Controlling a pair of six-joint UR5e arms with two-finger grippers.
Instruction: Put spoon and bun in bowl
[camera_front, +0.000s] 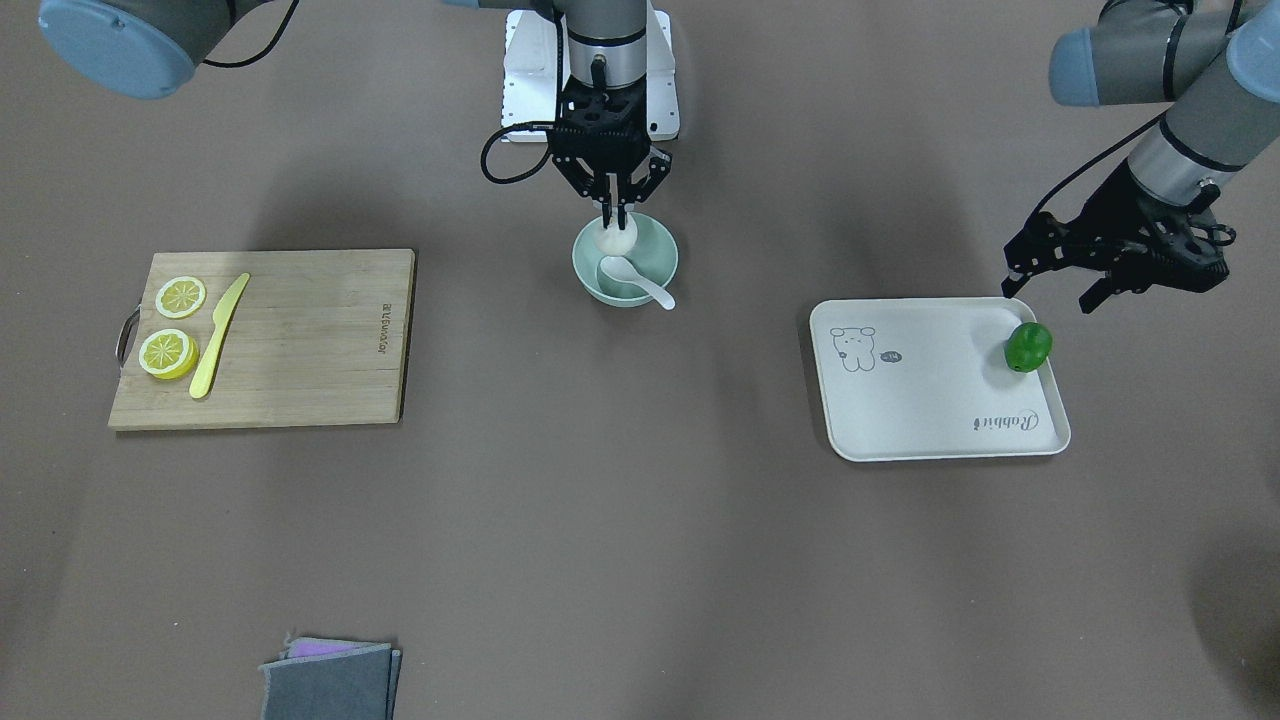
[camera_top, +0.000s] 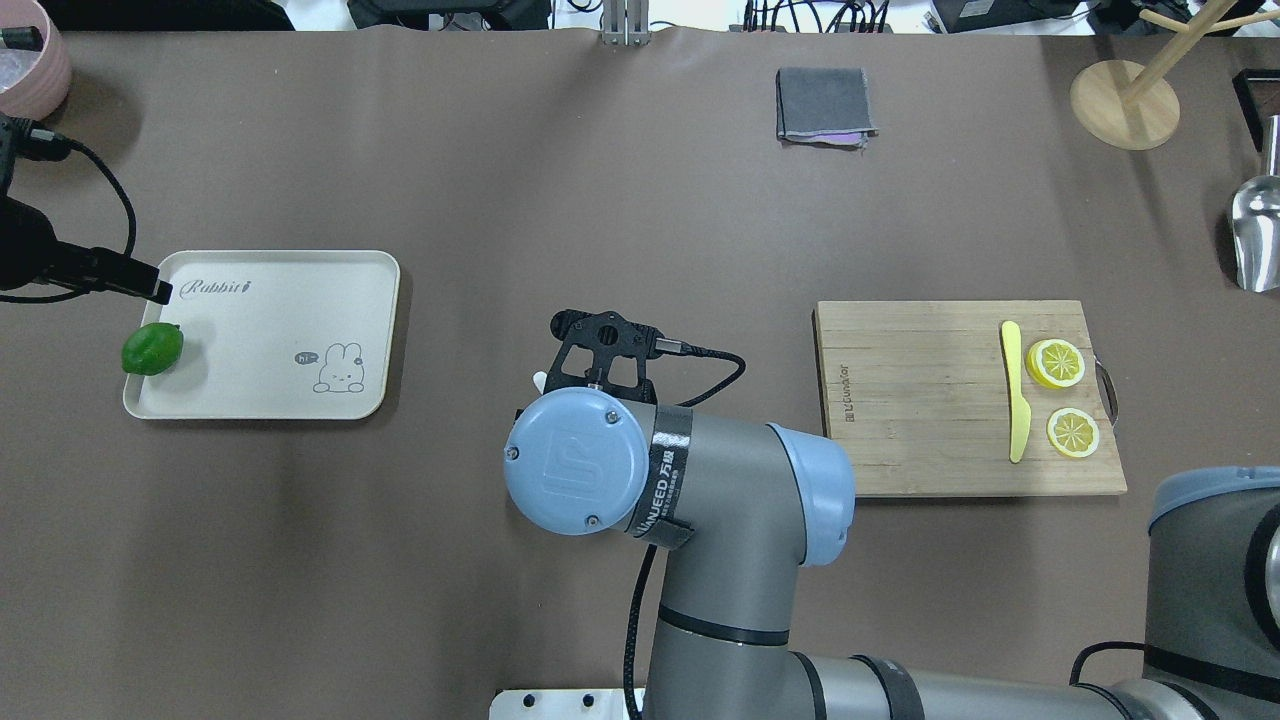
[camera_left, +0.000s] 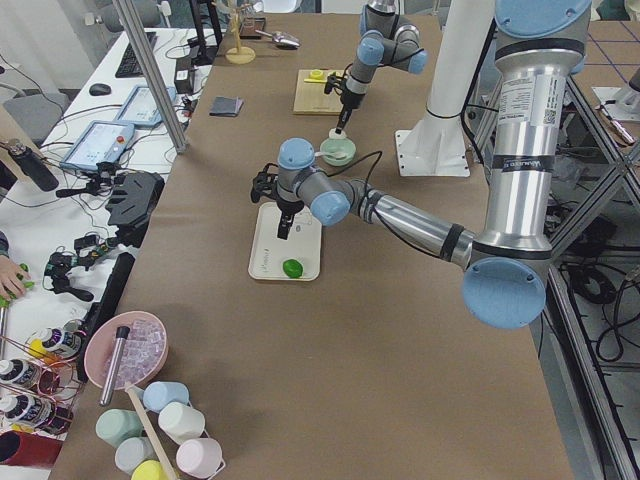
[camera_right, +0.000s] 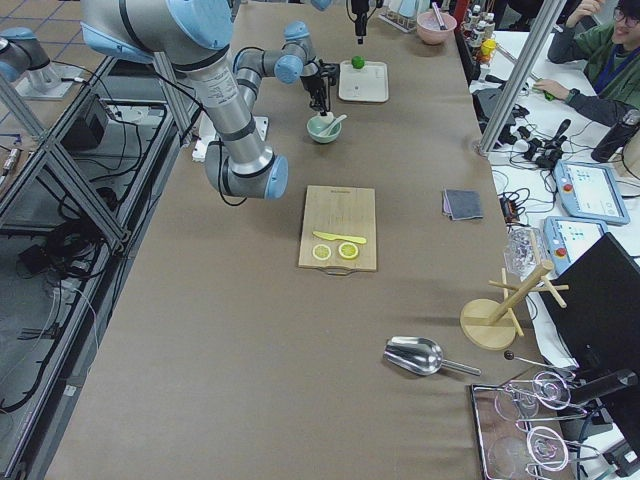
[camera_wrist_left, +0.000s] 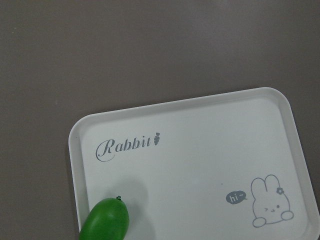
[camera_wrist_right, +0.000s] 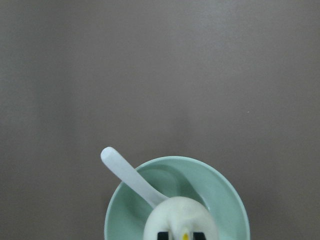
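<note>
The mint-green bowl (camera_front: 600, 290) stands at the table's middle, near the robot's base. The white spoon (camera_front: 632, 279) lies in it, scoop inside, handle over the rim; it also shows in the right wrist view (camera_wrist_right: 125, 172). My right gripper (camera_front: 613, 213) points straight down over the bowl's back part, shut on the white bun (camera_front: 616, 240), which is up off the bowl's floor. The bun (camera_wrist_right: 180, 217) shows its yellow dot between the fingertips. My left gripper (camera_front: 1050, 285) is open and empty, hovering by the tray's corner. In the overhead view my right arm hides the bowl.
A cream rabbit tray (camera_front: 930, 400) with a green lime (camera_front: 1028, 346) sits under my left gripper. A wooden cutting board (camera_front: 300, 340) holds two lemon slices (camera_front: 181, 297) and a yellow knife (camera_front: 218, 335). A grey cloth (camera_front: 330, 680) lies at the far edge.
</note>
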